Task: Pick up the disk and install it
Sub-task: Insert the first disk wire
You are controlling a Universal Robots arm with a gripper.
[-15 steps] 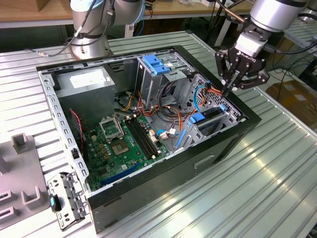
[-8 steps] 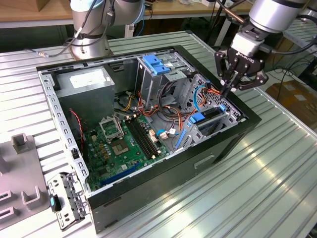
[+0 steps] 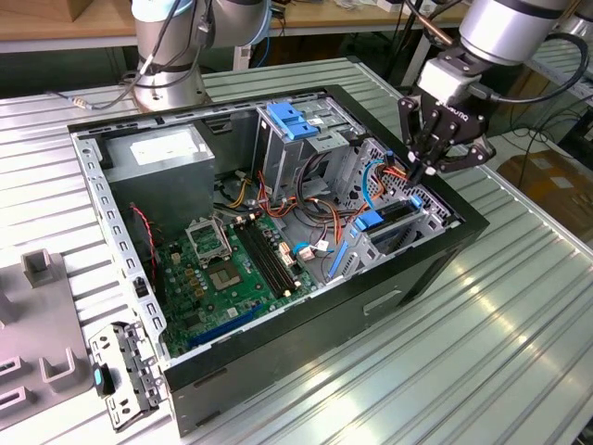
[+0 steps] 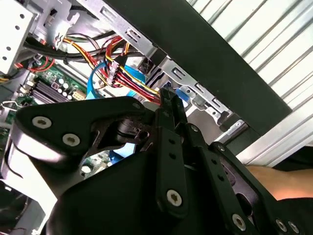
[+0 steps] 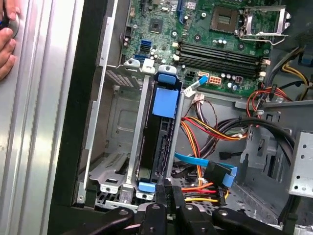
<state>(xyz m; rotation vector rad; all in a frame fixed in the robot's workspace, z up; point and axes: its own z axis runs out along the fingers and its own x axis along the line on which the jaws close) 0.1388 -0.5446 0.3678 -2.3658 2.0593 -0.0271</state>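
Here the open computer case (image 3: 278, 232) lies on the slatted table (image 3: 519, 352). The disk (image 5: 159, 142) stands edgewise in its bay by the case's edge. The gripper (image 3: 428, 170), fingers together, hovers at its end. Probably heavy, rigid, shock-sensitive; the blue rails look the best grip.

Silver-grey jointed arm (image 3: 505, 28), black cable along it, black end effector (image 3: 434, 165) with screw-studded linkage plates
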